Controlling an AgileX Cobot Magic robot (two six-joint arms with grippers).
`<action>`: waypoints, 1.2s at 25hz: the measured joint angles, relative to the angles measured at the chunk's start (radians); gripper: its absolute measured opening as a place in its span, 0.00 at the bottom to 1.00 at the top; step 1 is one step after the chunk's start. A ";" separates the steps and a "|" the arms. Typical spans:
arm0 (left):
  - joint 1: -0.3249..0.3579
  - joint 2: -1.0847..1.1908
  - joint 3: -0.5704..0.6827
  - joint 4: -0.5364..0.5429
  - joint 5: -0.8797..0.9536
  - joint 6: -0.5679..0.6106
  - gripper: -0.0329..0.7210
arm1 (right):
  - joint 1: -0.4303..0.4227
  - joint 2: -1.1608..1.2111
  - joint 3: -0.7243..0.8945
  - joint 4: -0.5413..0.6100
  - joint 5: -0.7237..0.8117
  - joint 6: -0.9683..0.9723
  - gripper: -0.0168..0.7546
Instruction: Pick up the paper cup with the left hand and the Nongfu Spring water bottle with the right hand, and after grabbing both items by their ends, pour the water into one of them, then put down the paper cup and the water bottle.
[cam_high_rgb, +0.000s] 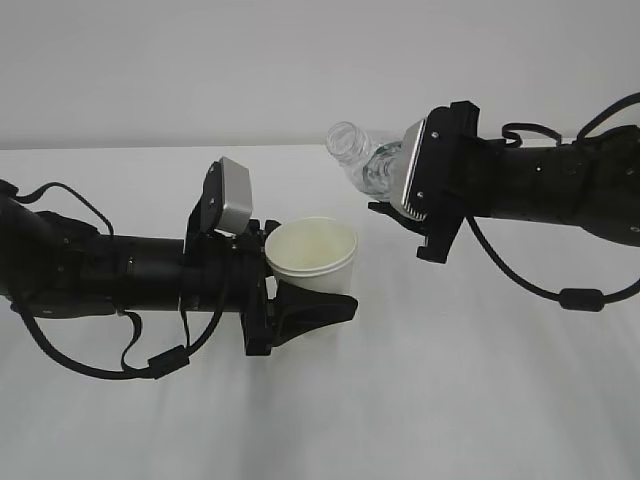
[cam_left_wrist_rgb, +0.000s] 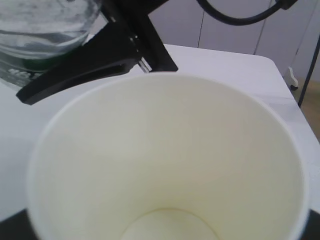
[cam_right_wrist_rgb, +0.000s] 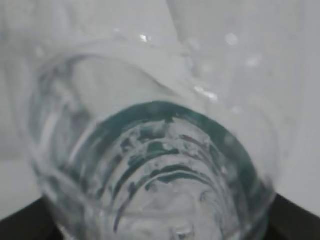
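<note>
My left gripper (cam_high_rgb: 305, 275) is shut on the white paper cup (cam_high_rgb: 312, 256) and holds it upright above the table, one finger (cam_high_rgb: 325, 305) under its near side. The left wrist view looks straight into the cup (cam_left_wrist_rgb: 165, 160), whose cream inside shows down to the bottom. I cannot tell whether water lies there. My right gripper (cam_high_rgb: 388, 182) is shut on the base end of the clear Nongfu Spring water bottle (cam_high_rgb: 362, 158). The bottle lies tilted, its open mouth (cam_high_rgb: 343, 139) pointing left, above and just right of the cup. Its ribbed wall and green label fill the right wrist view (cam_right_wrist_rgb: 155, 165). No stream of water shows.
The white table (cam_high_rgb: 480, 380) runs under both arms, against a pale wall. Cables loop beneath the left arm (cam_high_rgb: 90, 270) and the right arm (cam_high_rgb: 540, 195). In the left wrist view the bottle (cam_left_wrist_rgb: 42, 30) and a right finger (cam_left_wrist_rgb: 100, 55) hang over the cup's far rim.
</note>
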 joint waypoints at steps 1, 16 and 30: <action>-0.004 0.000 0.000 0.000 0.000 -0.002 0.75 | 0.000 0.000 0.000 0.000 0.000 -0.007 0.66; -0.033 0.000 0.000 -0.049 0.000 -0.002 0.75 | 0.000 0.000 0.000 0.002 0.000 -0.103 0.66; -0.033 0.006 0.000 -0.055 0.026 0.072 0.75 | 0.000 0.000 0.000 0.086 -0.012 -0.231 0.66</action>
